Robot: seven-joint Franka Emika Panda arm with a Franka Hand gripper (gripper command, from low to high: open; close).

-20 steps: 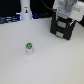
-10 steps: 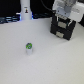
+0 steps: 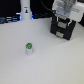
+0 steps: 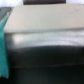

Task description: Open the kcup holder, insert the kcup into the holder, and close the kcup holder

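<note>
A lone kcup (image 3: 29,48), white-bodied with a green top, stands upright on the pale worktop (image 3: 50,65) in the near part of the exterior view, toward that view's left and well apart from everything else. Open worktop surrounds it on all sides.

Farther back, at the exterior view's right, the black kcup holder (image 3: 62,29) sits on the worktop, its boxy body showing grey front panels between dark frames. The white robot arm (image 3: 67,7) hangs directly over it, with the pincer (image 3: 63,20) down at the holder's upper front. At this size and blur the fingers merge with the dark frame, so it cannot be told whether the pincer is wide, narrow or holding anything.

At the far edge, on the exterior view's left, a white upright post (image 3: 25,9) rises against a dark background, with a small blue glow near its base.

The wrist view is filled at close range by a blurred grey panel (image 4: 42,22) above a dark, glossy band (image 4: 45,55), with a teal strip (image 4: 4,45) along one border; the pincer's fingers cannot be made out there.
</note>
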